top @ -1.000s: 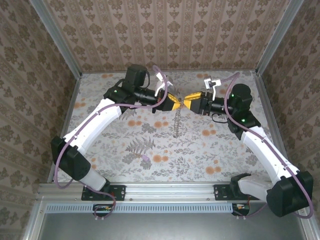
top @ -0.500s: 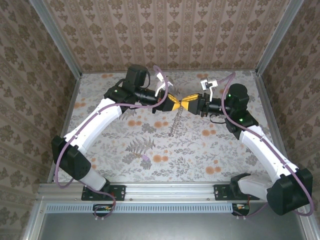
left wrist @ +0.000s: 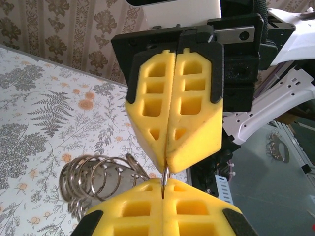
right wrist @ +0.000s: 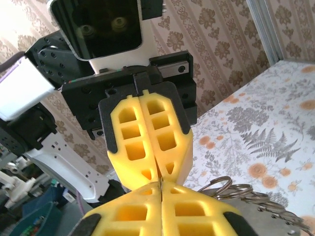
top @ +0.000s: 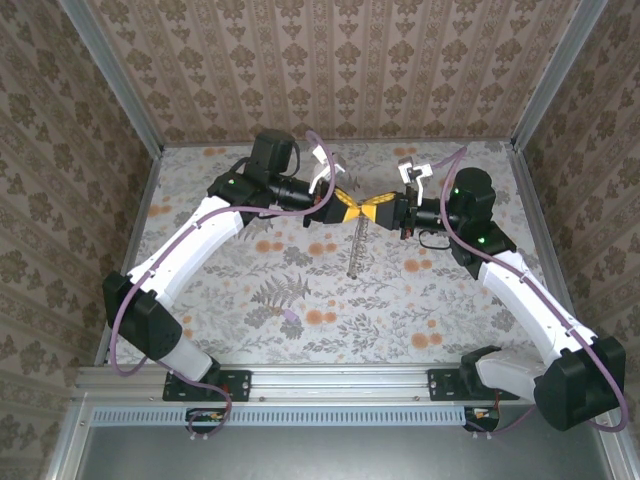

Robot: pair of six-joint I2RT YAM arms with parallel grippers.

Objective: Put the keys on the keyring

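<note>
Both arms stretched inward, left claw (top: 352, 204) and right claw (top: 372, 207) clamped closed, tip to tip

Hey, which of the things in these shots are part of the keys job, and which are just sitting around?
Job: keyring, pinched between left gripper and right gripper; keys dangling below them.
Just there: floral table, patterned walls, metal rail.

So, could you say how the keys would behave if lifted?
Probably floppy: the keys hang as a jointed chain below the left tool and right tool. Likely to swing, dangling free. Apparently light: the thin pinched keyring seems to carry them.
</note>
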